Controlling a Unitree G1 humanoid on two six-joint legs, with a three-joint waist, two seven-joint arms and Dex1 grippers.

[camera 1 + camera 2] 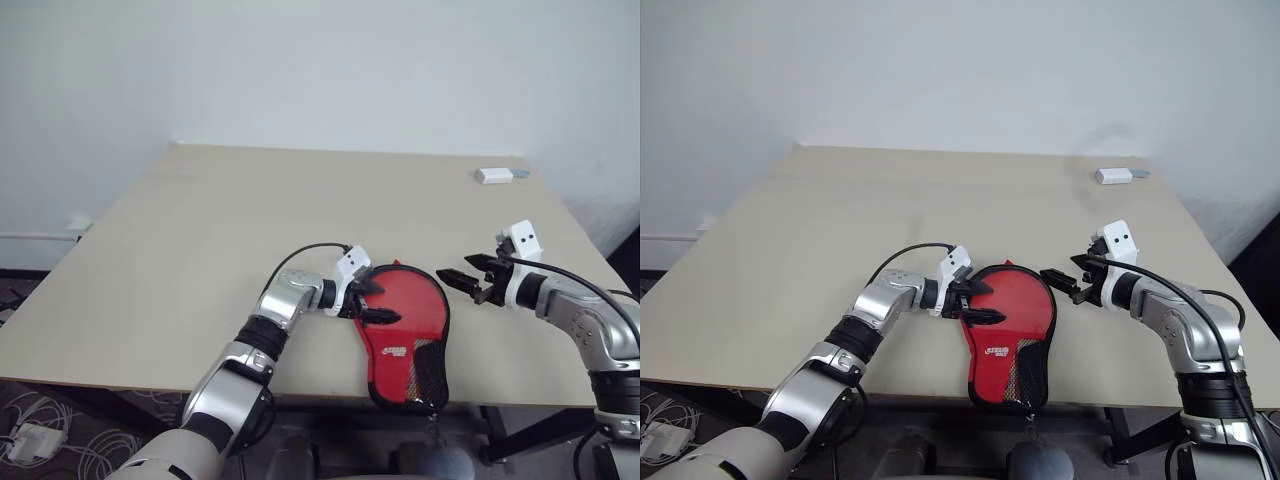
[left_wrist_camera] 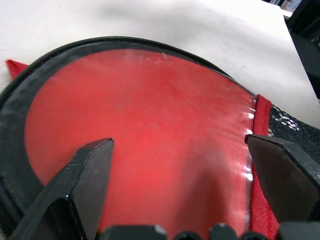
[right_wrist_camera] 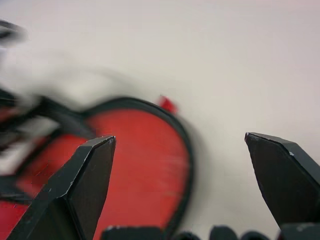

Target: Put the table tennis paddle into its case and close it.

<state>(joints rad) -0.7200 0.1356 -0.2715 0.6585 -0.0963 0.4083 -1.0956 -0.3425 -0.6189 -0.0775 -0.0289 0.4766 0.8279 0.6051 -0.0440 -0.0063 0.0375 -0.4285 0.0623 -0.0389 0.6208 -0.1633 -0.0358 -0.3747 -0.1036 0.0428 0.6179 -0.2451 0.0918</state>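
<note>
beige table (image 1: 200, 240) with case (image 1: 405, 345), white block (image 1: 493, 175)

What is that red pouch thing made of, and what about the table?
The case looks like soft red fabric with a black rim and a black mesh panel near its narrow end; the weave shows there. The table looks like smooth matte beige board, perhaps laminate; no wood grain shows, so I can't be sure.

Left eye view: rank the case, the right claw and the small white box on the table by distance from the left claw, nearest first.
1. Case: directly at the left claw, whose open fingers reach over its round end.
2. Right claw: across the case, open, off its right edge.
3. White box: far right corner of the table, well beyond both.
</note>
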